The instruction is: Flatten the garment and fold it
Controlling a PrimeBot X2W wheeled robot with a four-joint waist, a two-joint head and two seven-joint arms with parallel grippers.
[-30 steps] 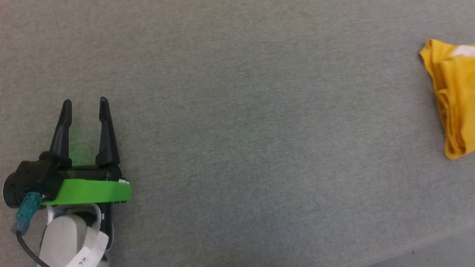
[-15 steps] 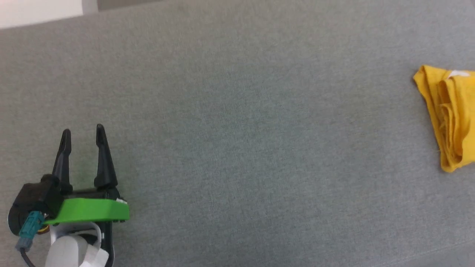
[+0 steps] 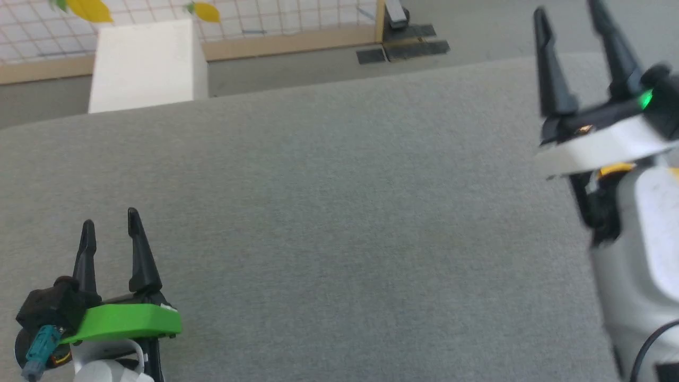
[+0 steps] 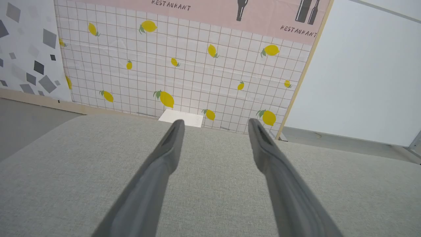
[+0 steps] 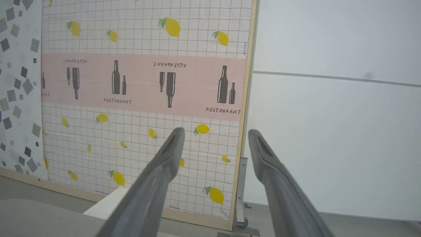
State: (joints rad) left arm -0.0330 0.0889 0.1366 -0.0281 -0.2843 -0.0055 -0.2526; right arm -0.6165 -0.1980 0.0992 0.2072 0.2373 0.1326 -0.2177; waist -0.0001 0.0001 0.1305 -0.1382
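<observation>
Bright, even light — soft motion blur on right gripper [image 3: 566, 10]

Two dark-fingered grippers over a wide grey woven fabric surface [image 3: 339, 212].
At lower left the left gripper [image 3: 110, 217], on a bright green bracket [image 3: 124, 321], points up the frame, fingers spread with nothing between them. At the right edge the right gripper [image 3: 566, 10], on a white bracket [image 3: 599, 143], stands likewise parted. Beyond the surface, upper left, a plain white box [image 3: 146, 66] sits before a lemon-printed tiled wall [image 3: 276, 16].
</observation>
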